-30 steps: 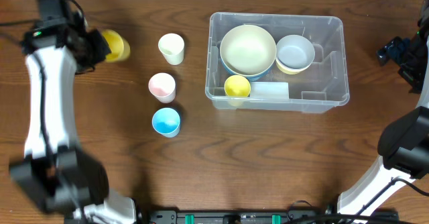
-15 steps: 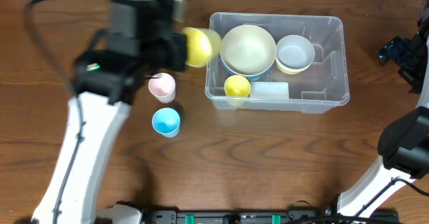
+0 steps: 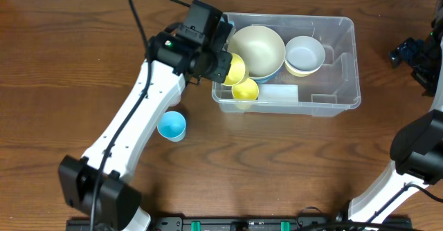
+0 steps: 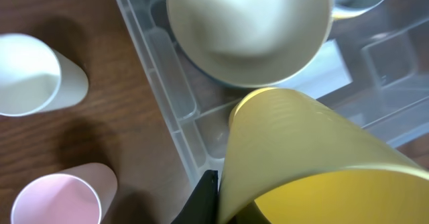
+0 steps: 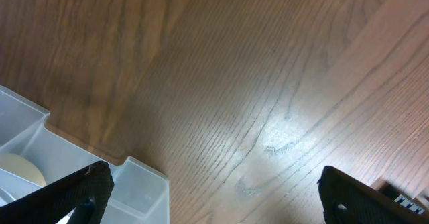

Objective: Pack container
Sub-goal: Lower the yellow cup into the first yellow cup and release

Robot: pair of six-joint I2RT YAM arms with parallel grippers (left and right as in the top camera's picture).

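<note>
A blue cup (image 3: 172, 125) stands alone on the worktop (image 3: 83, 86), at 8 o'clock from the container (image 3: 354, 65) and well apart from it. A white cup (image 4: 27, 76) and a pink cup (image 4: 57, 198) sit just outside the container's 9 o'clock wall, below the left arm. The left gripper (image 3: 220, 65) is clamped on a yellow cup (image 3: 235, 69), which is tilted over that wall's rim.

Inside the container, a large cream bowl (image 3: 256, 49) lies at 10 o'clock and a smaller grey bowl (image 3: 304, 52) at 1. A second yellow cup (image 3: 244, 90) is at 8, just beside a white label (image 3: 279, 93).

The right gripper (image 5: 213, 177) gapes wide, holding nothing, beyond the container's 3 o'clock side.
</note>
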